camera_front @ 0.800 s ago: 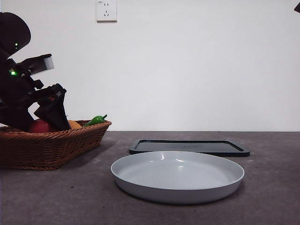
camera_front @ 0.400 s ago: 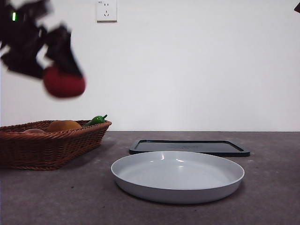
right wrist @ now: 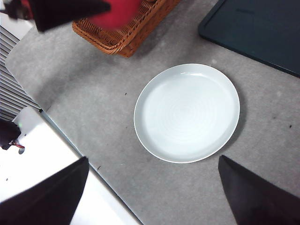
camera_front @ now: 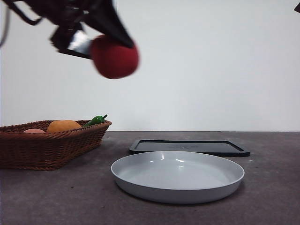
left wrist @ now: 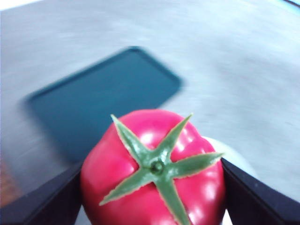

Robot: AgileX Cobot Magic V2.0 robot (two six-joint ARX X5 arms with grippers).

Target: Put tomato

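Note:
My left gripper (camera_front: 110, 40) is shut on the red tomato (camera_front: 115, 56) and holds it high in the air, between the wicker basket (camera_front: 51, 143) and the grey plate (camera_front: 178, 176). In the left wrist view the tomato (left wrist: 154, 173) with its green spiky stem sits between the two black jaws. The right wrist view shows the tomato (right wrist: 117, 11) as a red blur over the basket's edge. My right gripper (right wrist: 150, 187) is open and empty, high above the table, to the right of the plate (right wrist: 187, 112).
The basket holds an orange round fruit (camera_front: 64, 125) and a small green pepper (camera_front: 96, 120). A dark flat tray (camera_front: 190, 146) lies behind the plate; it also shows in the right wrist view (right wrist: 258, 33). A light-coloured table edge (right wrist: 51, 154) shows near the plate.
My left gripper has lifted the tomato out of the basket and carried it up and to the right, towards the plate. The right arm has not moved.

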